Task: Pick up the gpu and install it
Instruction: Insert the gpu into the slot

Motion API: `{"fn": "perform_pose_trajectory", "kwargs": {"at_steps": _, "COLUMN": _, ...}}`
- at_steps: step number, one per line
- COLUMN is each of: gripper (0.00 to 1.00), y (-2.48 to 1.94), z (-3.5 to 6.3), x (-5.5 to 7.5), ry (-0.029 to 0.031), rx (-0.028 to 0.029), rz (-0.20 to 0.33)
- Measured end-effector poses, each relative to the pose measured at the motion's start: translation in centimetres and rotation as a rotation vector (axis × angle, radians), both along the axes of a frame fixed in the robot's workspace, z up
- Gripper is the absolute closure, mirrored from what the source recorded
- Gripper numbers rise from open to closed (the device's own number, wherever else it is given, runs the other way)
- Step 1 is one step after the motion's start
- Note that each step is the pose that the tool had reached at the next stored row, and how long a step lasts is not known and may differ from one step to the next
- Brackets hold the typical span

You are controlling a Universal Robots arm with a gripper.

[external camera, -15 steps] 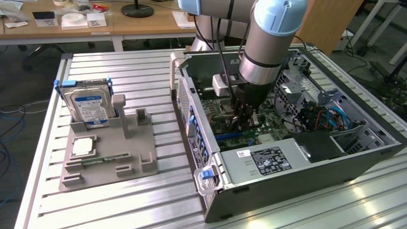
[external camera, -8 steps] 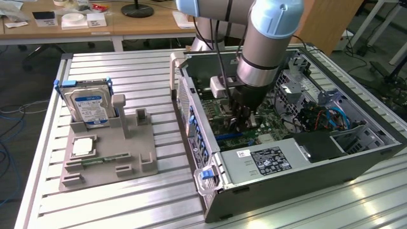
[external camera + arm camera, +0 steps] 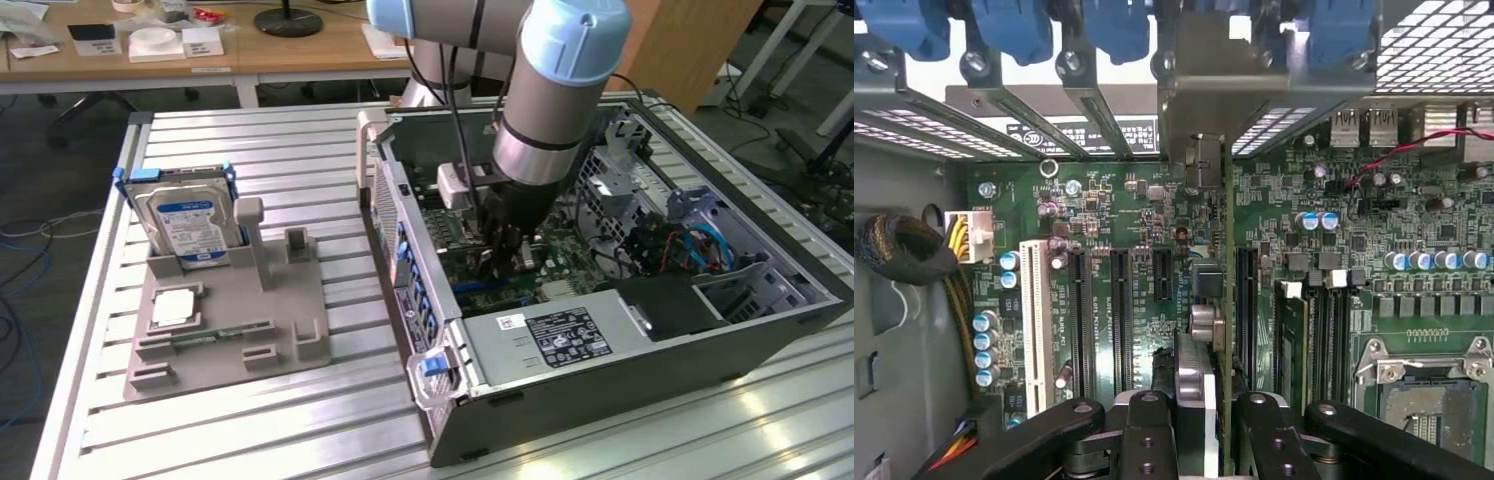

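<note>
Fingers (image 3: pixel 1199 420) clamped on the gpu (image 3: pixel 1206 300), pads pressing both flat faces of the thin card, seen edge-on in the wrist view. Card held upright above the green motherboard (image 3: pixel 1294 240), running straight out from between the fingers toward the rear wall of the case, its silvery end bracket (image 3: pixel 1199 75) at the far end, up against the row of slot covers with blue clips (image 3: pixel 1014 25). Black expansion slots (image 3: pixel 1119 310) lying parallel just beside the card on one side of the fingers, with a white slot (image 3: pixel 1036 310) beyond them; another black slot (image 3: pixel 1246 300) close on the other side, then memory slots (image 3: pixel 1324 330) and the processor socket (image 3: pixel 1424 390) further off. Whether the card's lower edge already sits in a slot: cannot tell.

In the exterior view, arm (image 3: pixel 561 90) reaching down into the open computer case (image 3: pixel 747 330), fingers (image 3: pixel 505 262) low over the board, just behind the power supply (image 3: pixel 561 335) with its label. Well apart from the fingers, toward the exterior view's left, a grey parts holder (image 3: pixel 287 310) on the slatted metal bench (image 3: pixel 214 430), with a hard drive (image 3: pixel 187 225) standing upright at its back, blue-and-white label facing out, and a small chip (image 3: pixel 174 305) lying flat in front of it.
</note>
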State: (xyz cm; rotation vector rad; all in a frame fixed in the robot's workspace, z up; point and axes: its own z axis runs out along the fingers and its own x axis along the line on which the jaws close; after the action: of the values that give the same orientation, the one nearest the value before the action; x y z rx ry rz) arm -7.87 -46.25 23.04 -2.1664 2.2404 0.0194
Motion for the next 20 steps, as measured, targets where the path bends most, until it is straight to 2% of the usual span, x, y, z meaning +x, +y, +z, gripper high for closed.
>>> {"fn": "perform_pose_trajectory", "kwargs": {"at_steps": 20, "gripper": 0.72, "y": 0.01, "z": -0.53, "x": -0.3, "ry": -0.0001, "rx": 0.0016, "rz": 0.0}}
